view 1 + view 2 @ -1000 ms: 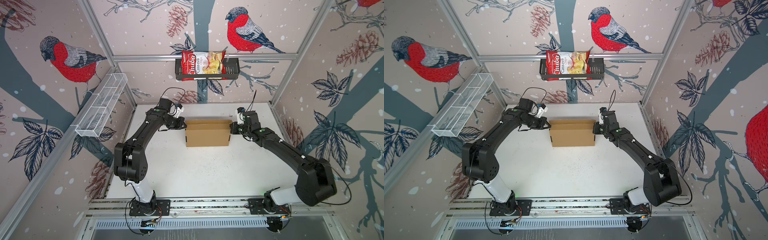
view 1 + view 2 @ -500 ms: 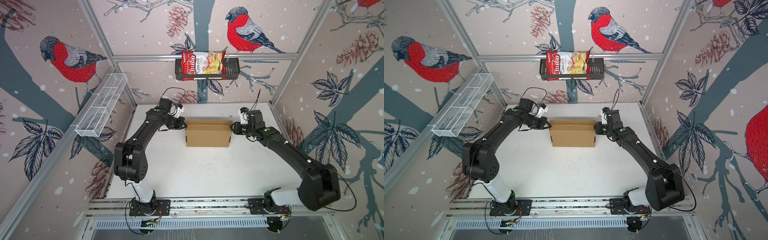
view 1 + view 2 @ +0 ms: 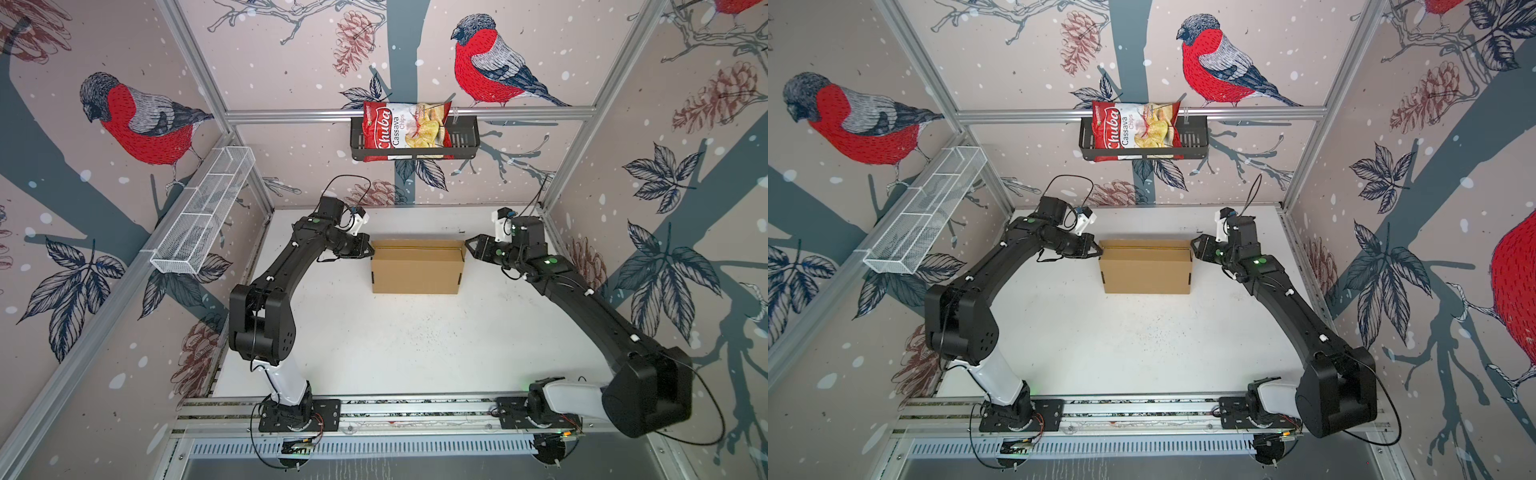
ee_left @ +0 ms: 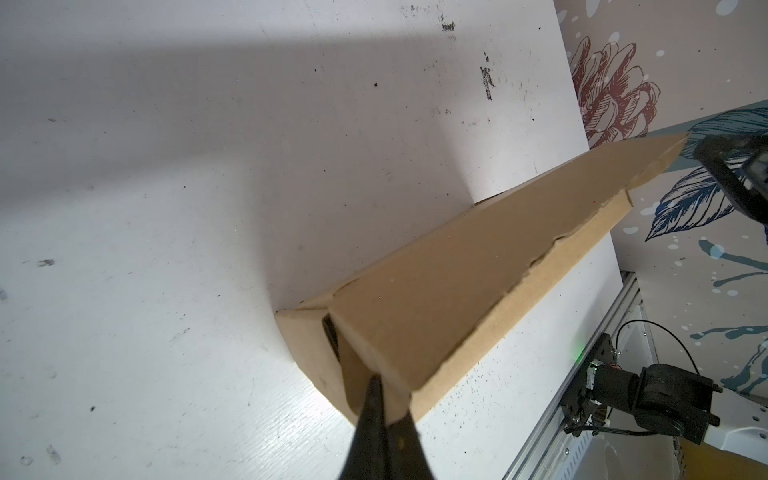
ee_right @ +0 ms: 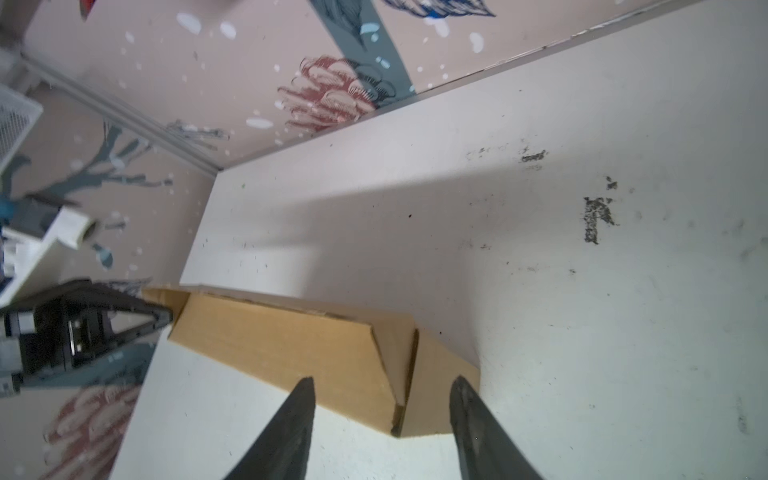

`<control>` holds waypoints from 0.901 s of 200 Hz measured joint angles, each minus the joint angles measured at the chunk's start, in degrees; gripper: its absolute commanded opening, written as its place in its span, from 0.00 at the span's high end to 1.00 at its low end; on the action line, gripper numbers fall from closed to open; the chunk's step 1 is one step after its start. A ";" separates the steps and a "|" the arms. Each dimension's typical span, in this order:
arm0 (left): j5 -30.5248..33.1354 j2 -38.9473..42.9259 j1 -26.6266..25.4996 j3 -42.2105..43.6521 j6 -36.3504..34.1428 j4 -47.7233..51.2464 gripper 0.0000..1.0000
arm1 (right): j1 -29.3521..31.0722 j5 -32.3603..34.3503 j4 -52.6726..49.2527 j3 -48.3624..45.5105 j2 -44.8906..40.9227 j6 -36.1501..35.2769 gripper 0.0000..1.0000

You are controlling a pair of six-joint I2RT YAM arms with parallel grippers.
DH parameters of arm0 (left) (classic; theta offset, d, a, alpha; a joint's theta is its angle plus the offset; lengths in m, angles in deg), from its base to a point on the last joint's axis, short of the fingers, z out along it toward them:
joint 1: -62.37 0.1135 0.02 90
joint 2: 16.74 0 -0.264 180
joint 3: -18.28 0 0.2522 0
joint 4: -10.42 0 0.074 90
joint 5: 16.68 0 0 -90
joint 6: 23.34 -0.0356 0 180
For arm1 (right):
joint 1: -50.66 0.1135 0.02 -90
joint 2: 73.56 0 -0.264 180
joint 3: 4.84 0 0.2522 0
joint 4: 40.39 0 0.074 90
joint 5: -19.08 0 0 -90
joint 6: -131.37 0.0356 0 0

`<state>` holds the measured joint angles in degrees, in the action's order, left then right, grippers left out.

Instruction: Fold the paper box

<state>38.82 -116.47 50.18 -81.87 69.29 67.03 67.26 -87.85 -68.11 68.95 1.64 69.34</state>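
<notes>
The paper box [image 3: 417, 270] sits on the white worktop [image 3: 395, 340] toward its far side, about midway between the two arms, with its lid down. Its long axis runs left to right, so each short end faces one arm.

The left tool [image 3: 368, 249] is pressed shut. In the left wrist view its tip [image 4: 374, 380] rests against the box's left end [image 4: 457, 266], at the corner where the lid meets the end wall. I cannot tell whether any cardboard is caught between the jaws.

The right tool [image 3: 471, 249] stands with its jaws apart and holds nothing. It sits just off the box's right end, pointing left at it. In the right wrist view the two fingers [image 5: 307, 399] frame that end corner of the box [image 5: 291, 336] without touching it.

The left tool is therefore the nearer one, in contact, while the box lies directly left of the open right tool. Any push or pinch from the right would probably run along the long axis toward the left tool.

A second ago the right tool was closed and up against the right end. It has since opened and drawn back to the right. The box and the left arm have not shifted.
</notes>
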 measured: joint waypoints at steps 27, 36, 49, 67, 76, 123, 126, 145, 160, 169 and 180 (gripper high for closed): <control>-0.04 0.00 0.00 0.13 -0.09 -0.22 0.97 | 0.26 -1.86 0.83 1.22 3.06 5.49 0.40; -0.07 0.00 0.00 0.15 -0.11 -0.22 0.97 | 0.22 -2.45 1.53 1.22 3.65 7.45 0.39; -0.11 0.00 0.00 0.20 -0.11 -0.31 0.97 | 0.15 -2.84 2.73 1.05 4.57 10.34 0.38; -0.17 0.02 0.00 0.33 -0.13 -0.48 0.97 | 0.17 -3.41 3.61 0.85 5.70 13.33 0.38; -0.20 0.02 0.00 0.44 -0.11 -0.66 0.97 | 0.24 -3.61 3.78 0.57 5.77 14.64 0.38; -1.01 0.20 -0.35 1.14 -0.11 -1.55 0.97 | 0.55 -4.26 5.38 -2.25 4.70 18.80 0.41; -1.03 0.26 -0.35 1.20 -0.11 -1.60 0.97 | 0.63 -4.26 5.46 -2.56 4.55 18.86 0.42; -1.11 0.61 -0.37 1.66 -0.11 -1.73 0.97 | 1.05 -4.24 6.29 -4.46 3.54 20.33 0.46; -1.25 0.83 -0.50 1.99 -0.11 -1.88 0.97 | 1.36 -4.11 7.48 -6.23 2.80 21.88 0.47; -1.40 1.01 -0.70 2.34 -0.11 -2.12 0.97 | 1.36 -3.80 7.98 -7.23 2.40 22.01 0.47; -1.60 1.18 -0.83 2.69 -0.11 -2.19 0.97 | 1.36 -3.72 8.31 -8.02 2.10 23.19 0.46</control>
<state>37.22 -115.29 49.35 -79.18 69.18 64.85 68.61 -91.56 -59.80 60.93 3.74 92.53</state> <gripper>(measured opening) 0.049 0.528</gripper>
